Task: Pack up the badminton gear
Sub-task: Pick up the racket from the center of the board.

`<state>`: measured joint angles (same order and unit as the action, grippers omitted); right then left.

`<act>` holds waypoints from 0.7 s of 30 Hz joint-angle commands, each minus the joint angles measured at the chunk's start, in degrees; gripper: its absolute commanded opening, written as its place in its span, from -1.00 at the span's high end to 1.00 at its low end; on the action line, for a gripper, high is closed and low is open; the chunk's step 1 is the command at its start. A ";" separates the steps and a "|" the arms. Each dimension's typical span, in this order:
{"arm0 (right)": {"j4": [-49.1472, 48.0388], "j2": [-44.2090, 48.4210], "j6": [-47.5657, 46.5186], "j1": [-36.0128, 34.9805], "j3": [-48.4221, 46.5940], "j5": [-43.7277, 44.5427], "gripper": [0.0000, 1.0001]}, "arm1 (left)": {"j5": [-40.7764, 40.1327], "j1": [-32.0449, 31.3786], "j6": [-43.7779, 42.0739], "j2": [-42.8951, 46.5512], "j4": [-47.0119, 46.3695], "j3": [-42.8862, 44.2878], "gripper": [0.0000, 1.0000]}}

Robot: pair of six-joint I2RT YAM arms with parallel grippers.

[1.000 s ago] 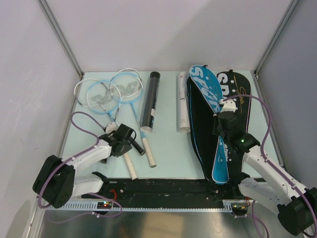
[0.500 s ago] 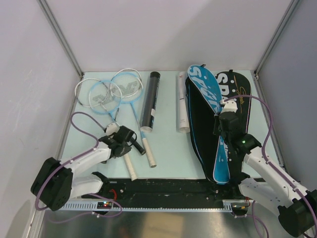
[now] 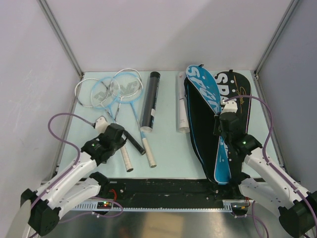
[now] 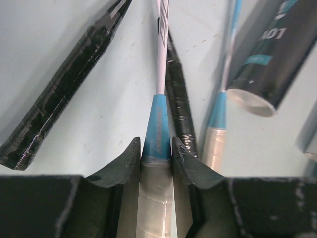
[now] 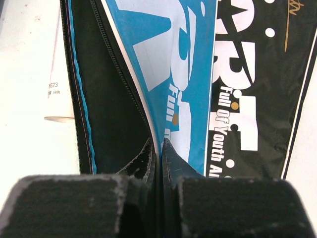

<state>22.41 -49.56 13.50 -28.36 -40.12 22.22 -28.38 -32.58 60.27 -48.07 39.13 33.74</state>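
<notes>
your left gripper (image 4: 156, 157) has its jaws closed partway, snug on the white-wrapped handle of a racket (image 4: 159, 74), just below the blue cone where the shaft begins. that racket is being raised at the left of the table (image 3: 168, 144), its head up among the other rackets (image 3: 130, 85), with two black handles close on either side of the grip.

over on the right, your right gripper (image 5: 157, 153) is pinched all but flat on the edge of the blue flap (image 5: 183, 64), holding the racket bag (image 3: 240, 91) open like a mouth. so, by my reading, this is the first-racket step: grip made on one side, bag held ready on the other.

the lift now under way has to stay clean, because the neighbouring shafts cross near the heads and could drag along. then you carry it across, past the black tube (image 3: 151, 99) and the white tube (image 3: 182, 101), and feed it head first into the gap under the flap. no loose shuttlecocks that i can see.
</notes>
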 commanded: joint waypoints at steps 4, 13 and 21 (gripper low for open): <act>-3.80 1.49 0.95 -0.44 -0.31 1.47 1.00 | -5.30 -0.32 -2.13 5.83 -0.15 5.35 1.00; -4.13 1.39 1.11 -1.21 -0.32 1.82 1.00 | -8.96 -0.36 -4.89 9.45 -0.27 7.05 1.00; -4.65 1.02 0.99 -1.66 -0.31 2.06 1.00 | -11.64 -0.38 -9.60 9.08 -0.47 9.92 1.00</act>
<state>22.37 -49.54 13.52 -29.54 -40.10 22.87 -34.94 -32.62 54.46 -38.94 40.86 39.20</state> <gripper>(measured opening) 0.042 0.307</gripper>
